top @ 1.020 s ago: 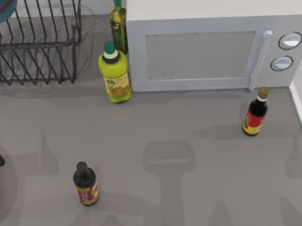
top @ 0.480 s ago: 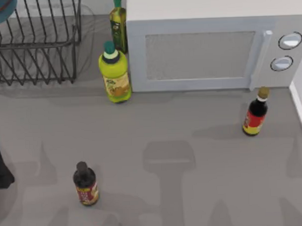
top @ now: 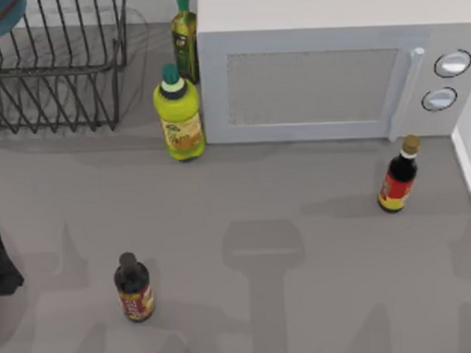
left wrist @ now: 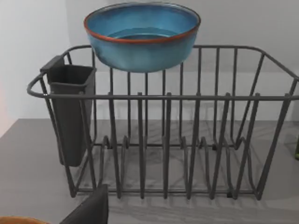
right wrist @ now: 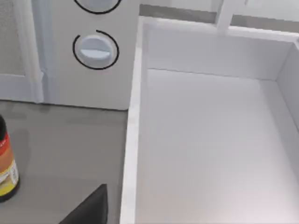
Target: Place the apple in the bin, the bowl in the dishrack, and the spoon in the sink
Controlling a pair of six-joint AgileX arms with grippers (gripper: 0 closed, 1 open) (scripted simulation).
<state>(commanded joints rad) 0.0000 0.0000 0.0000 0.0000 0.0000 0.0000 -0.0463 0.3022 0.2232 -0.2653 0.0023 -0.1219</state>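
At the top view's far left edge, halfway down, a dark piece of the left arm (top: 0, 258) pokes into frame; whether its fingers are open or closed cannot be told. In the upper left corner sits the dishrack (top: 58, 74), with a sliver of the bowl (top: 1, 14) at its back left. The left wrist view faces the rack (left wrist: 177, 140) head-on: the blue-teal bowl (left wrist: 142, 37) rests upright on the top wires at the back, and a dark cutlery holder (left wrist: 70, 112) hangs on one end of the rack. Right of the rack in the top view stand a yellow-green bottle (top: 179, 116) and, behind it, an olive oil bottle (top: 185, 39), both just beside the microwave (top: 332, 72). A dark red-labelled bottle (top: 133, 288) stands lower left, another (top: 398, 177) at right below the microwave's handle. The right wrist view shows the microwave's knob (right wrist: 96, 49) and a white basin (right wrist: 210, 140) beside it.
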